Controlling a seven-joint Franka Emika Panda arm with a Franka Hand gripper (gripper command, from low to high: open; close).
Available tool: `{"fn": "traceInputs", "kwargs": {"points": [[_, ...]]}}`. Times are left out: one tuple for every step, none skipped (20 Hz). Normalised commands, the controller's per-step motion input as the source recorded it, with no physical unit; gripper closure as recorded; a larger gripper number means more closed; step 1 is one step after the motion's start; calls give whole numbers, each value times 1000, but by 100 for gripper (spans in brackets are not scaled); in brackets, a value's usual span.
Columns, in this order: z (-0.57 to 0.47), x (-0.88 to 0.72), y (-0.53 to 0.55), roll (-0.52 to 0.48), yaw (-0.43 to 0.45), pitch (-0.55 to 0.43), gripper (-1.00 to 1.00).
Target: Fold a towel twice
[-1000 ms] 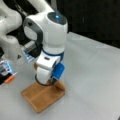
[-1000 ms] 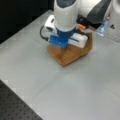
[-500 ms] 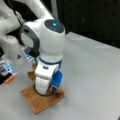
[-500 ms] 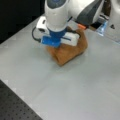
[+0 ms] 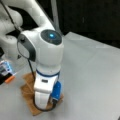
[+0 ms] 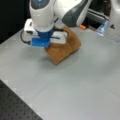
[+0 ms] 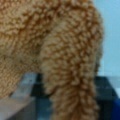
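Your gripper sits low over the towel, which lies bunched on the grey table toward a front view's top. In the wrist view a thick roll of towel runs down between the jaws and hangs below them, so you appear to be pinching a lifted edge; the pads themselves are hidden by pile. In a front view the towel is folded over and partly lifted beneath and behind the gripper, its long axis running toward that view's upper left.
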Motion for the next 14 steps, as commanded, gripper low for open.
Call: {"fn": "traceInputs", "kwargs": {"points": [[-193,269,-231,84,150,41,100],[-243,253,-214,117,123,13,100],[-259,241,-202,121,102,7,100],[-241,223,-184,118,81,8,100],[-240,192,-167,143,53,-6,100],[-258,148,-149,158,28,-12,100],[-285,102,-136,188,5,-25,100],[-328,48,-126,211,-13,-29,100],[-326,16,-119,211,-21,-32,100],[-329,-34,-113,235,-35,-28,100],[-335,-101,-105,245,-52,-30,100],[-305,-133,-100,238,-55,-39,100],[-286,-193,-96,241,-70,-33,100],[-231,-212,-95,229,-67,-42,100]]}}
